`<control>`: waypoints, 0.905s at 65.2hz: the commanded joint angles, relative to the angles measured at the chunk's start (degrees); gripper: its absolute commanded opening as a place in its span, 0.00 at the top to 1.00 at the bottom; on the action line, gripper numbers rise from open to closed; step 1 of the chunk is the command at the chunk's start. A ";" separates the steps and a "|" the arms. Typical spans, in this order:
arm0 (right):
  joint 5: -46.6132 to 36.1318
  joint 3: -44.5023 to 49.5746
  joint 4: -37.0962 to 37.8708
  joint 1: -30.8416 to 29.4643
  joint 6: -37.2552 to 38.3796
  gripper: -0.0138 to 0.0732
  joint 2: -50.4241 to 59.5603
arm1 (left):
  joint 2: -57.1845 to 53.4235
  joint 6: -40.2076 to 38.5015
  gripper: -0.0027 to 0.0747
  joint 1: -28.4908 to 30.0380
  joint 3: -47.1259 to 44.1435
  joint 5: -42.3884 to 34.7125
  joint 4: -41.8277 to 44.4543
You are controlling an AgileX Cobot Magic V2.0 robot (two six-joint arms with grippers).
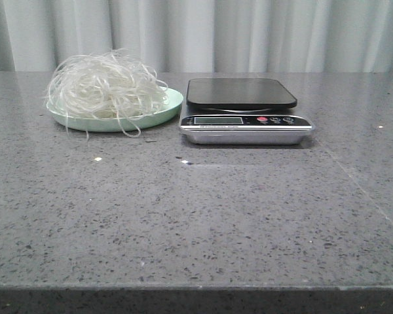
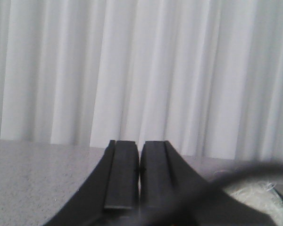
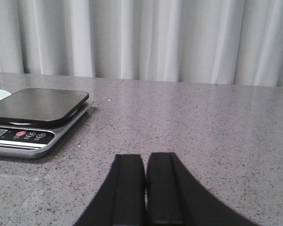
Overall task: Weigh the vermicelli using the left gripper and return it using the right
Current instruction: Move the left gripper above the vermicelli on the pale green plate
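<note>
Grey speckled stone, that's the bench [image 1: 203, 222], running wide under a pale pleated curtain [image 1: 249, 33]; at the back stands the kitchen scale [image 1: 245, 111], black platform bare, silver base with its display and buttons facing the front camera; just beside it, to its left, sits the pale green plate [image 1: 170, 108], and the vermicelli [image 1: 105, 88] is heaped on it, whitish strands spilling over the rim onto the bench; the left claw [image 2: 137, 174] has its black fingers pressed together on nothing; the right claw [image 3: 145, 188] likewise, fingers together, empty, off to the scale's right.
</note>
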State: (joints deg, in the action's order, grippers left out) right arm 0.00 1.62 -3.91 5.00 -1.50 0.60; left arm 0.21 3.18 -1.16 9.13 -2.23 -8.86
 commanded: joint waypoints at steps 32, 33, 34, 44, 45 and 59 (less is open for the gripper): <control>-4.88 -0.48 0.04 -0.20 -0.39 0.63 0.86 | 23.42 -0.53 0.77 -0.08 18.15 11.33 -2.74; -4.88 -0.48 0.04 -0.20 -0.39 0.63 0.86 | 23.98 -0.53 0.75 -0.21 18.68 12.18 -2.60; -4.88 -0.48 0.04 -0.20 -0.39 0.63 0.86 | 23.98 -0.53 0.75 -0.21 18.68 12.18 -2.60; -4.88 -0.48 0.04 -0.20 -0.39 0.63 0.86 | 28.43 1.64 0.54 -4.16 22.30 14.41 -2.01; -4.88 -0.48 0.04 -0.20 -0.39 0.63 0.86 | 29.62 2.06 0.48 -5.29 23.22 14.41 -2.01; -4.88 -0.48 0.04 -0.20 -0.39 0.63 0.86 | 41.70 2.54 0.13 -11.79 31.83 14.41 -2.01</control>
State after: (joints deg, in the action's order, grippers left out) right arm 0.00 1.62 -3.91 5.00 -1.50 0.60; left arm 35.99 5.52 -10.46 35.12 16.09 -10.58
